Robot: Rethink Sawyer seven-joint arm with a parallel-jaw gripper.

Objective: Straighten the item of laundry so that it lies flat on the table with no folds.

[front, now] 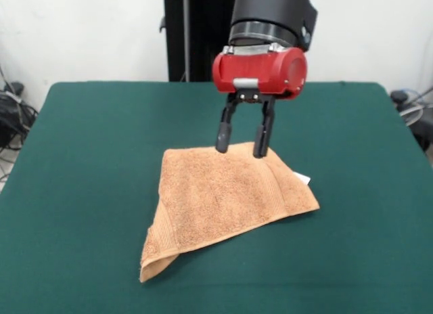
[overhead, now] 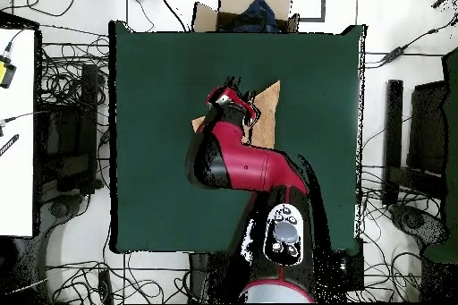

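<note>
The light orange-tan terry towel (front: 220,199) lies on the dark green table (front: 88,192), near its middle. It is folded over on itself into a rough triangle, with a curled corner at the front left and a small white tag (front: 302,178) at its right edge. My gripper (front: 244,149) hangs tilted over the towel's far edge, its two black fingers (front: 222,139) open with tips well above the cloth. In the overhead view the arm covers most of the towel (overhead: 267,109); only a tan strip shows beside the gripper (overhead: 234,103).
A cardboard box (overhead: 243,6) stands beyond the table's edge opposite the robot. Cables and equipment lie on the floor round the table. The robot's black pedestal (front: 196,36) stands behind the table's far edge.
</note>
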